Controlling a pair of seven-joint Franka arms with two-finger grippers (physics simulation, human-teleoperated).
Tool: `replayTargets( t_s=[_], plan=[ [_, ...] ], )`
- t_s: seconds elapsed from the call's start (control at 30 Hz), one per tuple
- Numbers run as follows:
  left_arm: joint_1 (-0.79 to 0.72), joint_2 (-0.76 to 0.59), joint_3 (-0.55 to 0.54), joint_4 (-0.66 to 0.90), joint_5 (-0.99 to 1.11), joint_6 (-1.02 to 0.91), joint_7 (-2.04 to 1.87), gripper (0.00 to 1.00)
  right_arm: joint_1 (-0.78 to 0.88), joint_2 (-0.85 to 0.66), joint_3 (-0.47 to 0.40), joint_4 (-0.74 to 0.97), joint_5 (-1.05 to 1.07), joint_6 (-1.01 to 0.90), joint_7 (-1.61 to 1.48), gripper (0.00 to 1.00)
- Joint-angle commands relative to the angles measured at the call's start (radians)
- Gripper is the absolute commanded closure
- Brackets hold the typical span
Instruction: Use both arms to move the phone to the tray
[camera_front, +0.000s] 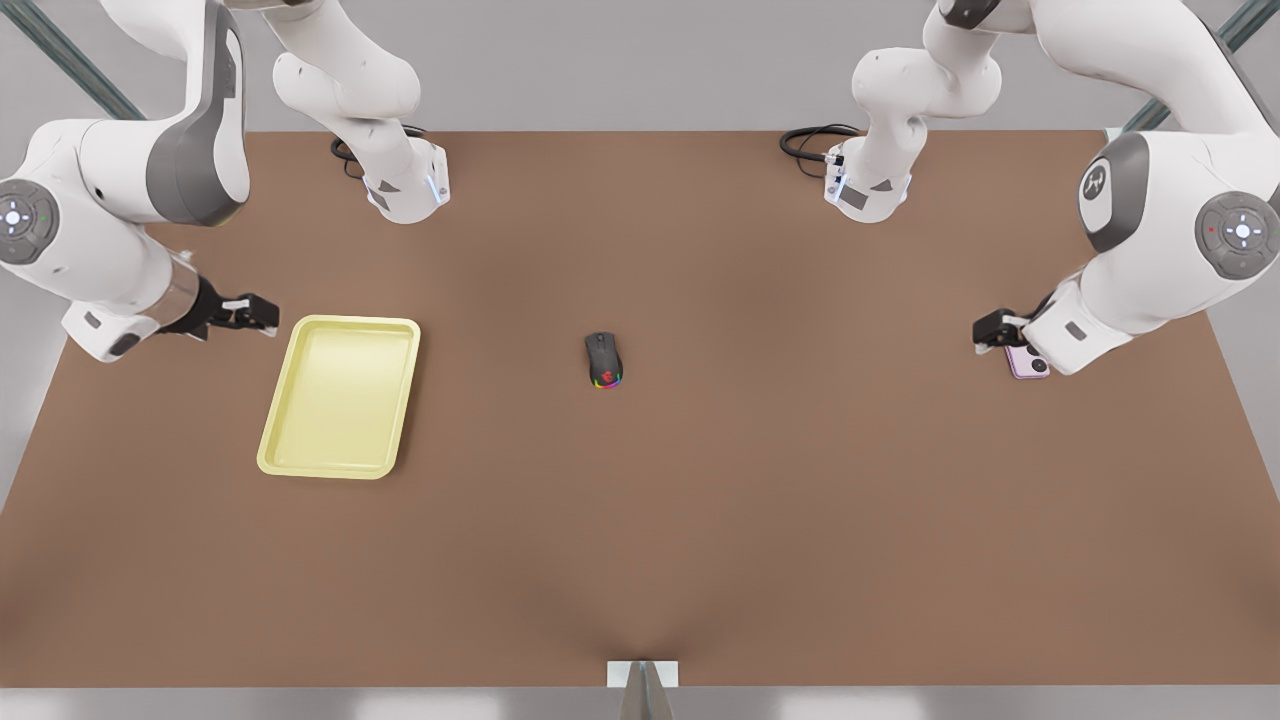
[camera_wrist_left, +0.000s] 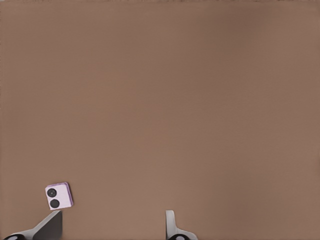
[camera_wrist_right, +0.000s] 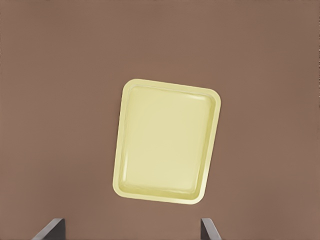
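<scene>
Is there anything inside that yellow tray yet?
Nothing: the tray shows a bare floor, and nothing covers it. The phone lies on the table by the left gripper; the right gripper is beside the tray.

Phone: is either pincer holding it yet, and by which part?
No. The phone lies on the table beside the open left pincer; the right pincer is open near the tray.

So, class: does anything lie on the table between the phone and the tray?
Yes. The black computer mouse lies mid-table, roughly on the line between the phone at the front view's right and the tray at its left. The left hand hovers by the phone, fingers open.
</scene>
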Motion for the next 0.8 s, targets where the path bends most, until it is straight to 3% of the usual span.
replayTargets(
  t_s=[0.0,0.03,0.1,0.2,0.33,0.5,0.57,0.77],
  plan=[
    [0.001,-0.001,0.001,0.000,0.002,0.043,-0.003,0.00,0.000,0.000,0.000,0.000,0.001,0.057,-0.037,0.00],
    [0.028,0.027,0.002,-0.017,-0.009,0.075,-0.026,0.00,0.000,0.000,0.000,0.000,0.001,0.053,-0.037,0.00],
    [0.119,0.033,0.065,-0.210,-0.007,0.250,-0.057,0.00,0.000,0.000,0.000,0.000,0.001,0.053,-0.037,0.00],
    [0.254,0.073,0.081,-0.342,-0.009,0.412,0.141,0.00,0.000,0.002,-0.001,0.000,0.001,0.053,-0.037,0.00],
    [0.373,0.162,0.165,-0.549,-0.070,0.771,0.384,0.00,-0.001,0.003,-0.001,0.000,0.002,0.053,-0.037,0.00],
    [0.424,0.191,0.168,-0.742,-0.109,1.012,0.609,0.00,0.000,0.005,-0.006,0.000,0.002,0.053,-0.037,0.00],
    [0.432,0.191,0.216,-0.758,-0.101,1.015,0.684,0.00,0.000,0.005,-0.007,0.000,0.002,0.053,-0.037,0.00],
    [0.432,0.185,0.225,-0.853,-0.087,1.080,0.752,0.00,0.000,0.005,-0.009,0.000,0.002,0.053,-0.037,0.00]
  ],
)
